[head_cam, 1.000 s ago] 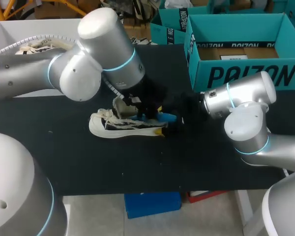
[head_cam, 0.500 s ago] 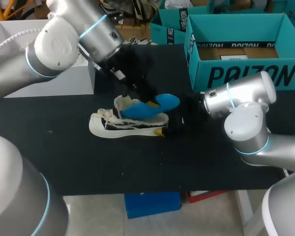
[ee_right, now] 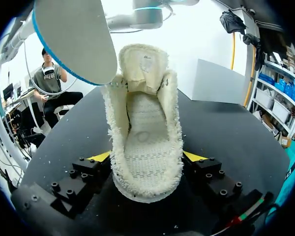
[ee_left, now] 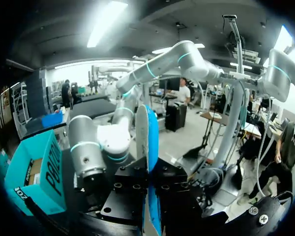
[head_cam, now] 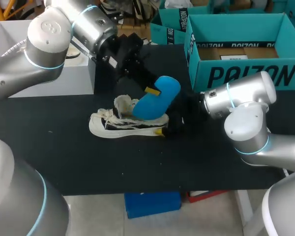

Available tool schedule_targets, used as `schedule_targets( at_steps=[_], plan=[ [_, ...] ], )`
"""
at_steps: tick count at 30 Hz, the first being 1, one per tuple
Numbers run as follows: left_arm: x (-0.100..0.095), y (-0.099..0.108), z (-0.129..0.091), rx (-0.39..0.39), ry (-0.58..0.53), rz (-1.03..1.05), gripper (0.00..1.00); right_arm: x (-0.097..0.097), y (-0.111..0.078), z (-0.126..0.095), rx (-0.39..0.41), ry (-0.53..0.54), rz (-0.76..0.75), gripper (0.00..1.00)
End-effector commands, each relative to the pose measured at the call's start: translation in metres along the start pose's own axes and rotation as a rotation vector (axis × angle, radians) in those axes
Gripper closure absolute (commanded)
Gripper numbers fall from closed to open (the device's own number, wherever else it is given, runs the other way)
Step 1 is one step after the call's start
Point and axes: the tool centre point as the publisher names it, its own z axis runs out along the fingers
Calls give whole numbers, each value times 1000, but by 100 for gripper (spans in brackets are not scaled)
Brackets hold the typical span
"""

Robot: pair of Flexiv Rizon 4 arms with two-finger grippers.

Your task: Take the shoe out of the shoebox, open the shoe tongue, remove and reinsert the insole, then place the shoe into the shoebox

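Note:
A cream, frayed low shoe [head_cam: 122, 124] lies on the black table [head_cam: 64, 157], toe to the left. My right gripper [head_cam: 175, 126] holds its heel. In the right wrist view the shoe [ee_right: 145, 142] sits between the yellow fingertips [ee_right: 100, 157], which press it from both sides, and its inside is bare. My left gripper [head_cam: 148, 90] hangs above the shoe, shut on the blue insole [head_cam: 157, 98], which is clear of the shoe. The insole [ee_left: 148, 142] shows edge-on between the left gripper's [ee_left: 148, 173] black fingers. Its grey underside [ee_right: 73, 39] hangs above the shoe's opening.
The open teal shoebox [head_cam: 241, 73] stands at the back right of the table, with a second teal box [head_cam: 169, 27] behind it. A white box [head_cam: 49, 81] sits at the back left. Bare black tabletop lies in front of the shoe.
My left gripper has pulled the blue insole up out of the shoe and raised it toward the back. The right arm and the shoe have stayed put.

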Motion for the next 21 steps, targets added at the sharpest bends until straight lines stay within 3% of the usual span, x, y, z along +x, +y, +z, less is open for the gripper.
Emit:
schedule_targets(
  at_steps=[1,11,16,21],
  plan=[
    [-13,10,-1,114,79,10,100,-2,-3,2,2,-1,1,100],
    [-13,10,-1,114,79,10,100,-2,-3,2,2,-1,1,100],
    [2,1,-37,353,-52,-57,100,-2,-3,2,2,-1,1,100],
    [2,-10,-57,437,-172,-130,100,-2,-3,2,2,-1,1,100]
  ],
)
